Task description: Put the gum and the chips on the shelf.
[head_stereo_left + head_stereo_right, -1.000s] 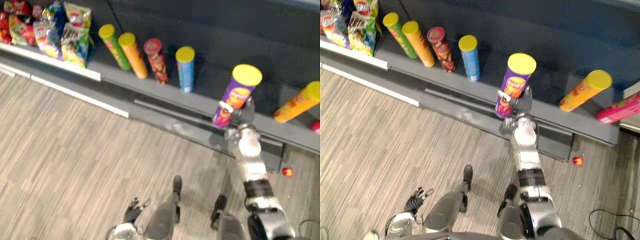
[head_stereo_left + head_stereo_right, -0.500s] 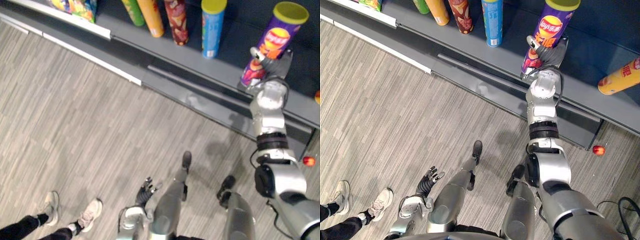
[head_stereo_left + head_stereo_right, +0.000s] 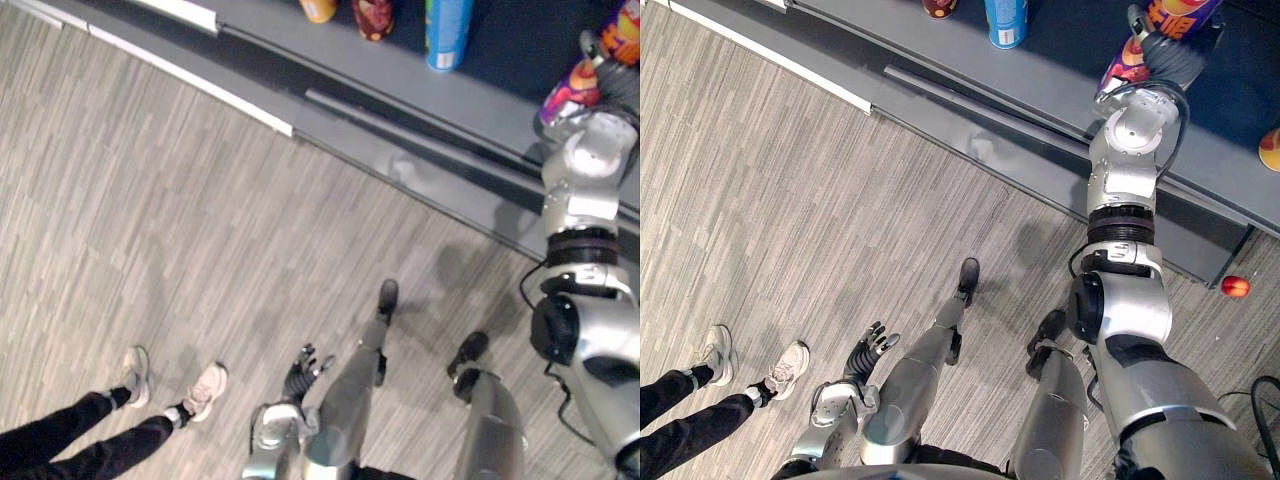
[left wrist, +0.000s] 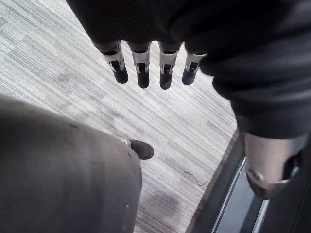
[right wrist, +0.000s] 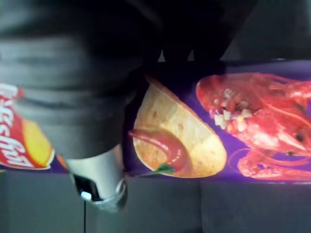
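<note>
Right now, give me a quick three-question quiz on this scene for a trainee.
1. True or false: the left hand holds a can.
2. What does the right hand grip? A, a bag. B, the purple chip can. C, nothing.
3. Fill in: the person's shoes stand on the floor at the robot's ____ side.
Key: 1 false; 2 B; 3 left.
</note>
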{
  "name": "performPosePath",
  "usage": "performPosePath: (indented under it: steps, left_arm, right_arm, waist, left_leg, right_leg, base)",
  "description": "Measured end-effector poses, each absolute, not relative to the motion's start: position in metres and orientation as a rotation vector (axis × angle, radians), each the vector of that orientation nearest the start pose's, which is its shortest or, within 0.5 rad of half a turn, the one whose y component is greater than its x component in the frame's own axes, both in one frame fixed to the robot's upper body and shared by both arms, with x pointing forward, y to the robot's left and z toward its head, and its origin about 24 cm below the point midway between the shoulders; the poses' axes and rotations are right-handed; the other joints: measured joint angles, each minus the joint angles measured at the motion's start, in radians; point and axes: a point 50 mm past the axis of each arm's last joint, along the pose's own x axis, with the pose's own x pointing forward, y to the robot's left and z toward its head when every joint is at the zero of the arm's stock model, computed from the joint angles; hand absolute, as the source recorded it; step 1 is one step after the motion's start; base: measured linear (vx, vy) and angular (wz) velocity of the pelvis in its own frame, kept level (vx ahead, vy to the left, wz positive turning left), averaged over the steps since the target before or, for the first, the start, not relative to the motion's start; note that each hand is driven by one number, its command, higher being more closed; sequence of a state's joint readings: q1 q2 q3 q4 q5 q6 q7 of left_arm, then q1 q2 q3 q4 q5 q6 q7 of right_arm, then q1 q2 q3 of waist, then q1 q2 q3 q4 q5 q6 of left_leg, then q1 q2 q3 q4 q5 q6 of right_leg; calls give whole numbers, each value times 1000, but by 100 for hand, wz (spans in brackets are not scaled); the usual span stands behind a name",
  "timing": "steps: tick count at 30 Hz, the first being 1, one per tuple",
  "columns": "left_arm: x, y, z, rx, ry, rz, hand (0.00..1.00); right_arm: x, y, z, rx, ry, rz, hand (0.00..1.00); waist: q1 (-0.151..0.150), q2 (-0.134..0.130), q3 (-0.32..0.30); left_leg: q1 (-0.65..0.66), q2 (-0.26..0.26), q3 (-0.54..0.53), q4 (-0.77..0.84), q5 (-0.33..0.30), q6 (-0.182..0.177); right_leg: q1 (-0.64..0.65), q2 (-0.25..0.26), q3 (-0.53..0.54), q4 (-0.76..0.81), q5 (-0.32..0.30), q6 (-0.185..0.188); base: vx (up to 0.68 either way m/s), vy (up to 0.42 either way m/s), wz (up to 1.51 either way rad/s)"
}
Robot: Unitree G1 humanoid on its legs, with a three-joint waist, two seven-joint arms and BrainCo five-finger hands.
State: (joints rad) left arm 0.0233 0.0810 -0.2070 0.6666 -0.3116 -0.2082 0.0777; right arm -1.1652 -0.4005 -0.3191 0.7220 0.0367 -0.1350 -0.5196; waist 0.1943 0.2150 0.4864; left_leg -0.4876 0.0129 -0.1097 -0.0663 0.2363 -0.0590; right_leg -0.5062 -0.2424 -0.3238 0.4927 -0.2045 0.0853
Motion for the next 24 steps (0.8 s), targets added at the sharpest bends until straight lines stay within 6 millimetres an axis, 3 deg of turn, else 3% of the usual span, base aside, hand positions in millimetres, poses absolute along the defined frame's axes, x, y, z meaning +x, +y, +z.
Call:
performPosePath:
  steps: [2, 5, 11, 24]
  left_arm:
    - [207, 143, -86, -136, 484, 34, 0]
    - [210, 140, -84, -151, 472, 48, 0]
    - [219, 131, -70, -200, 403, 50, 0]
    - [224, 120, -62, -267, 366, 64, 0]
  right_arm:
    - [370, -268, 312, 122, -659, -759, 100]
    - [369, -270, 314, 138, -667, -785, 100]
    - [352, -265, 338, 161, -803, -769, 100]
    - [349, -259, 333, 142, -822, -745, 100]
  waist:
    - [0, 3, -2]
    - [-1, 3, -2]
    - [-5, 3, -2]
    - [-5, 3, -2]
  left_leg:
    - [-21, -3, -25, -18, 19, -11]
    - [-29, -1, -29, -28, 25, -17]
    - [-55, -2, 23, -28, 18, -8]
    - [-75, -21, 83, -27, 34, 9]
  right_leg:
    - [-33, 23, 101, 20, -20, 14]
    - [-51, 22, 100, 37, -34, 11]
    - [-87, 6, 104, 57, -37, 13]
    - [-120, -32, 105, 100, -57, 15]
  base:
    - [4, -72, 28]
    - [-6, -89, 7]
    - [5, -17, -1]
    - [43, -27, 5]
